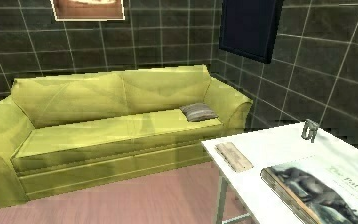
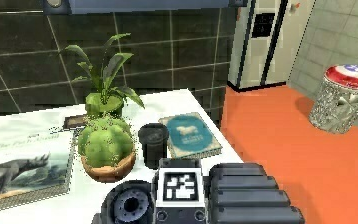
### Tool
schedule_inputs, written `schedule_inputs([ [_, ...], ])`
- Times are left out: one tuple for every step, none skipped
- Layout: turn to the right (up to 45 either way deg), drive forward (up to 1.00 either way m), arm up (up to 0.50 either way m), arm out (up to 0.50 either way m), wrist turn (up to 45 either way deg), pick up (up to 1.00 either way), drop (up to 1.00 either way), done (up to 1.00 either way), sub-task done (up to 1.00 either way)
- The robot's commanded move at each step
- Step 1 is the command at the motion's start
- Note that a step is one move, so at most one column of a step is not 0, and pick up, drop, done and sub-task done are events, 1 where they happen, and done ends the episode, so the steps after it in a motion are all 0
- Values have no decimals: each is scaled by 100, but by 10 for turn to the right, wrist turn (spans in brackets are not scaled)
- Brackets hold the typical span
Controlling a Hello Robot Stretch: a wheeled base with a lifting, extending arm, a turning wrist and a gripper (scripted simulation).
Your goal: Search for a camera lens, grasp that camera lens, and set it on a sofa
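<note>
Gripper [image 2: 135, 203]: fingers' spread and load cannot be told.
Lens [image 2: 152, 142]: dark cylinder, upright on table [image 2: 172, 105], just beyond fingers, between cactus [image 2: 107, 145] and book [image 2: 192, 133].
Handling: likely best to centre on lens, keeping clear of cactus.
Sofa [image 1: 107, 120]: destination.

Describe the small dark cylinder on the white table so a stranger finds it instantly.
On the white table, look between the round cactus and the teal book. The cylinder stands upright there, black and plain-sided beside green and teal neighbours.
</note>
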Motion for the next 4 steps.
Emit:
schedule_inputs([
  [0, 0, 0, 30, 0, 0, 0, 0, 0],
  [0, 0, 0, 0, 450, 0, 0, 0, 0],
  [0, 0, 0, 0, 450, 0, 0, 0, 0],
  [0, 0, 0, 0, 450, 0, 0, 0, 0],
])
